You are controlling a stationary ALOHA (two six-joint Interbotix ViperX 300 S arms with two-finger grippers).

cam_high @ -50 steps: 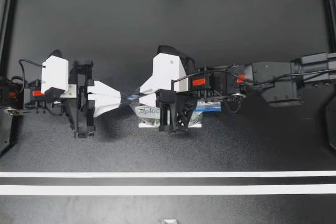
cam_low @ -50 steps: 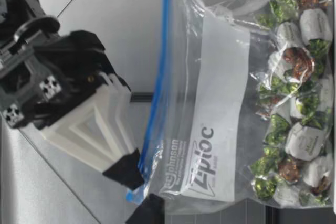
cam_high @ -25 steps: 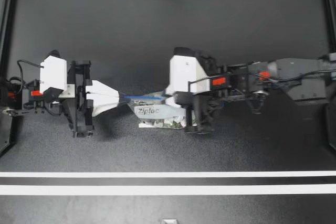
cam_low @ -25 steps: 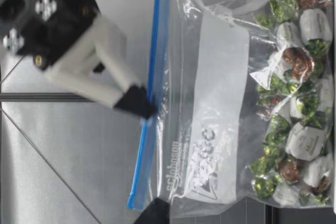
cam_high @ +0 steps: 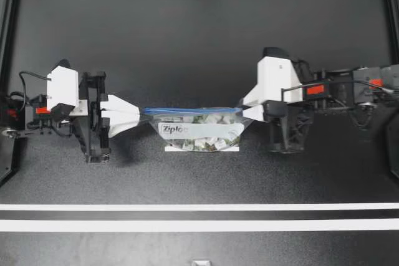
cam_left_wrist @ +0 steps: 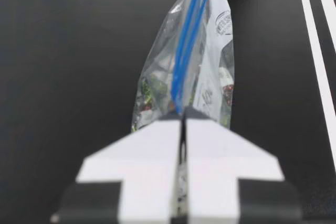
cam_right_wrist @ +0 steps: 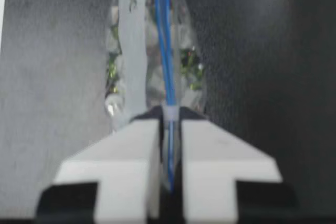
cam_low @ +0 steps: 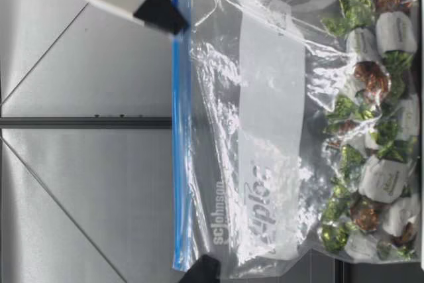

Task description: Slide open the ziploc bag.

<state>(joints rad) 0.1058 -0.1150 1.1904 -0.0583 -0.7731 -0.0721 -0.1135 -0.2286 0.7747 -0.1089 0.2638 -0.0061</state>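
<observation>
Left gripper (cam_high: 142, 112) pinches the left corner of the bag (cam_high: 199, 135); right gripper (cam_high: 243, 109) clamps the zip (cam_high: 193, 110) at its right end. The slide looks finished; a gentle release likely comes next

"Where was the ziploc bag (cam_high: 198, 130)?"
"Upright on the counter (cam_high: 187, 42), between the left end effector (cam_high: 142, 114) at one top corner and the right end effector (cam_high: 242, 109) at the other; wrapped candies (cam_low: 372, 79) lay inside."
</observation>
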